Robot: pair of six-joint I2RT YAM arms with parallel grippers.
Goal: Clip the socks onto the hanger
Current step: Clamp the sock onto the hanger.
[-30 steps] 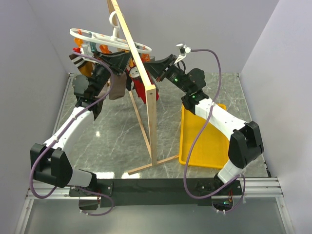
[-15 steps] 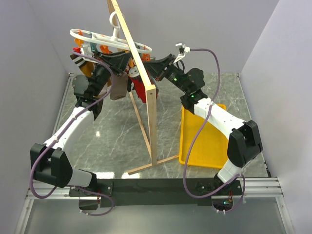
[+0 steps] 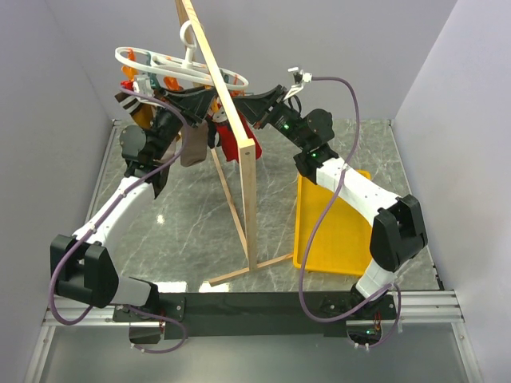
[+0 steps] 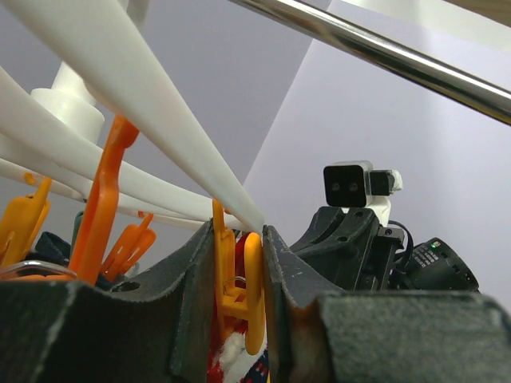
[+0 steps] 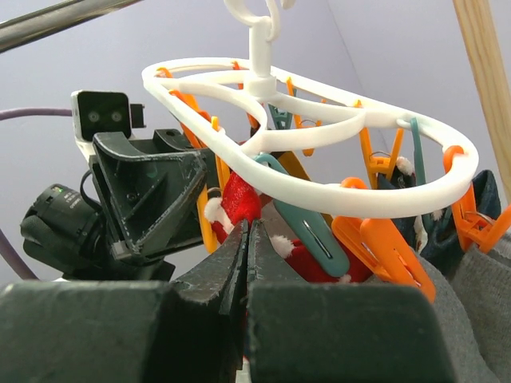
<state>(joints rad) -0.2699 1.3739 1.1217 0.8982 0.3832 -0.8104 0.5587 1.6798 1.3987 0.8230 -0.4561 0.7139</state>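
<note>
The white hanger (image 3: 184, 68) hangs from the rack at the back left, its orange and teal clips dangling below its rings (image 5: 319, 171). My left gripper (image 3: 209, 100) is up under it, shut on an orange clip (image 4: 254, 287) that is squeezed between its pads (image 4: 239, 239). Red and white sock fabric (image 4: 227, 363) shows just below that clip. My right gripper (image 3: 239, 109) reaches in from the right with its jaws pressed together (image 5: 247, 231), pinching a red sock (image 5: 243, 195) that hangs down by the wooden post (image 3: 227, 142).
The tall wooden rack (image 3: 243, 159) stands between the two arms, its metal bar (image 4: 383, 52) overhead. A brownish-grey sock (image 3: 192, 144) hangs from the hanger's left side. A yellow tray (image 3: 335, 231) lies on the marble table at the right.
My right gripper has edged slightly up and left toward the hanger. The left gripper has stayed on the clip.
</note>
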